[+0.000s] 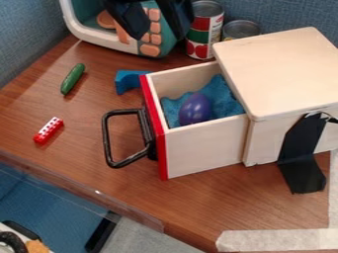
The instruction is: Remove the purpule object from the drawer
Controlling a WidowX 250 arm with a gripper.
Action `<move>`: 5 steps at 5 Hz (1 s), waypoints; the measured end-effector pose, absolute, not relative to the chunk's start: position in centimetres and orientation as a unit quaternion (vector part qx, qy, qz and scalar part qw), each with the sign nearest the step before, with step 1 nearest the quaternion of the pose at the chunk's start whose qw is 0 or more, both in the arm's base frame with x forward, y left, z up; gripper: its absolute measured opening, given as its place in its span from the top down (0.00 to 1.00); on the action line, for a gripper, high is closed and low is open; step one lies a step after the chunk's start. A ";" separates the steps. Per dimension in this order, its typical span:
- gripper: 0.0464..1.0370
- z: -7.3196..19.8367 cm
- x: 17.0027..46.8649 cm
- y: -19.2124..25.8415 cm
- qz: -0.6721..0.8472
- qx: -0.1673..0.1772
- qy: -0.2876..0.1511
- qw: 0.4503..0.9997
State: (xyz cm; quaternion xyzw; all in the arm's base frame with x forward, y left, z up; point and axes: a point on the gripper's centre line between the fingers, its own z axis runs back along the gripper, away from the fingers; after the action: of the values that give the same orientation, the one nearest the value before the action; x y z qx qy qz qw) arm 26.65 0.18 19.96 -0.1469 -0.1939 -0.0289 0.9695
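At the view's top edge hangs the black gripper (pixel 156 24), in front of the toy microwave, its two fingers apart and nothing held between them. It is above and to the left of the drawer. The wooden drawer (pixel 204 150), with a red front edge and a black handle, is pulled out of its box toward the left. A purple egg-shaped object (pixel 195 108) lies inside on a blue cloth (pixel 223 98), well apart from the gripper.
A toy microwave (pixel 99 41) and two cans (pixel 205 29) stand at the back. A blue block (pixel 127 81) is just behind the drawer front. On the left lie a green cucumber (pixel 72 79) and a red-white brick (pixel 49 130). The wooden box (pixel 284 69) covers the right.
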 end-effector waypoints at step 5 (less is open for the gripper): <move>0.04 15.9 28.6 -1.3 0.011 -0.088 -0.164 0.982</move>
State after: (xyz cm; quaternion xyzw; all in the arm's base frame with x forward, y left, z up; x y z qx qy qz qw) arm 28.60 -1.27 15.93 -0.0878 -0.1644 0.0109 0.9824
